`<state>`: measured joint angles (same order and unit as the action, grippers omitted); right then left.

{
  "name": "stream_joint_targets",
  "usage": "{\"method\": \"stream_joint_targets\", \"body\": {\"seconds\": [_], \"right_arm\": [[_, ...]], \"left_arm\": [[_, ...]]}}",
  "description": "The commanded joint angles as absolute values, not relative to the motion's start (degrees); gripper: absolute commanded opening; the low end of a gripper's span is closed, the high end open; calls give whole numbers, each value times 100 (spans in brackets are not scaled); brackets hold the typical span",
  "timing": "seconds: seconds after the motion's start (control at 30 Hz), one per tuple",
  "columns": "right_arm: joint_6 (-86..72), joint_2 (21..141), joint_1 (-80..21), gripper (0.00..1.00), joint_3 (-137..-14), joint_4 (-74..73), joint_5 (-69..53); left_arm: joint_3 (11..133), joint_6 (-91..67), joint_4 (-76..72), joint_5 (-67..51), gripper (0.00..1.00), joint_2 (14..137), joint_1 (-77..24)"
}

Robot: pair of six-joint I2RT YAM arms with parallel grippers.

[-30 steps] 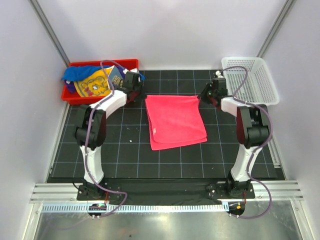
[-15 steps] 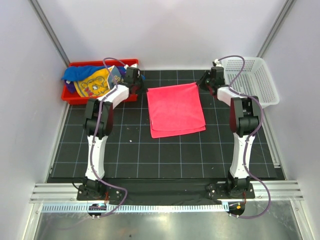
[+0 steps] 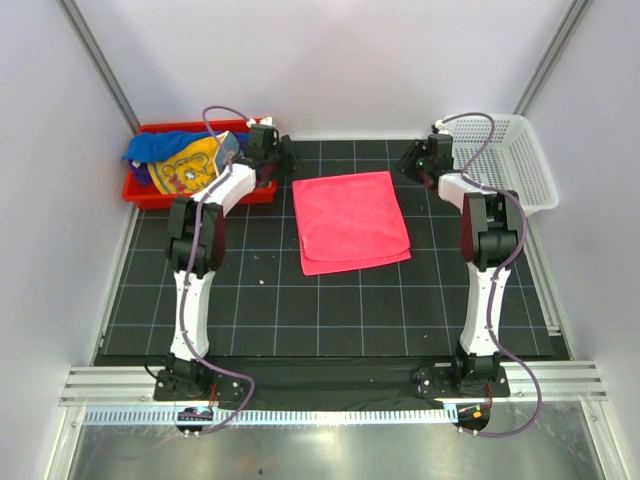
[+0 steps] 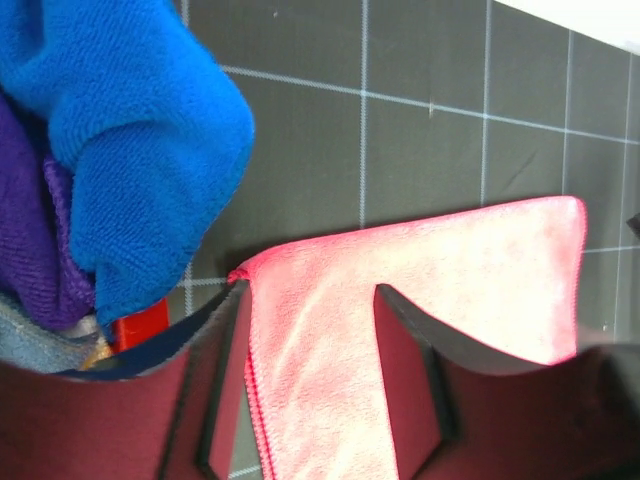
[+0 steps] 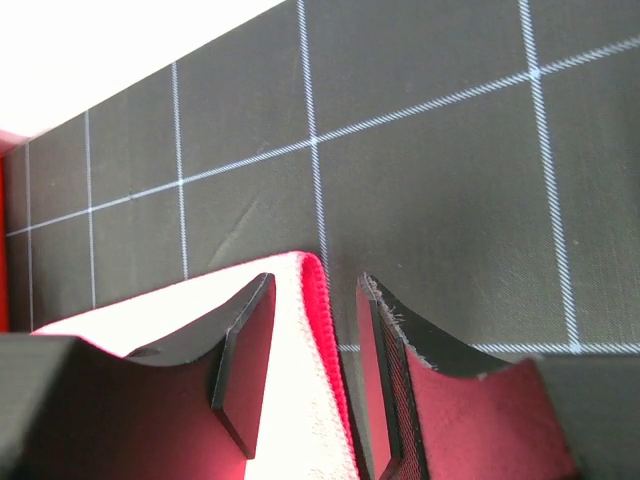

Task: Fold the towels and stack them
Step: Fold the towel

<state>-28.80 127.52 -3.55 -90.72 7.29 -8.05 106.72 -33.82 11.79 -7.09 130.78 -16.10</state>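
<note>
standing by the rig and looking down from above, i saw the hot pink towel (image 3: 350,220) lying folded and flat in the middle of the mat (image 3: 250,300). the left gripper (image 3: 278,160) was at its far left corner and the right gripper (image 3: 415,163) at its far right corner. the other towels (image 3: 180,160) sat heaped in the red bin (image 3: 150,195), and the white mesh basket (image 3: 520,185) stood far right.

through the left wrist camera the fingers (image 4: 215,400) stood wide apart, astride the towel's corner and pinching nothing.

through the right wrist camera the fingers (image 5: 245,350) were parted less, with the hem running loose between them.

the cloth looked light, soft and limp. i reckoned it would sag and unfold unless taken by both corners of one edge, layers together.
</note>
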Motion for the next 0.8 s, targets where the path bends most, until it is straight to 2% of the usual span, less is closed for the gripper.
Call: {"method": "stream_joint_targets", "body": {"seconds": [0.0,0.2,0.47,0.77], "right_arm": [[-2821,12271,-343,46,-9238,502,-668],[-3049,11462,-378,43,-8501,-324,-457],[-2997,9696,-589,43,-6883,-1370,-27],[-2909,8649,-598,43,-5880,-1916,-26]], "left_arm": [[10767,-3252,1178,-686,59,12851,-1564],[10021,-3392,1239,-511,57,12051,-1827],[8054,-4033,1871,790,50,10409,-2741],[7111,-5282,2487,1240,45,9853,-3454]]}}
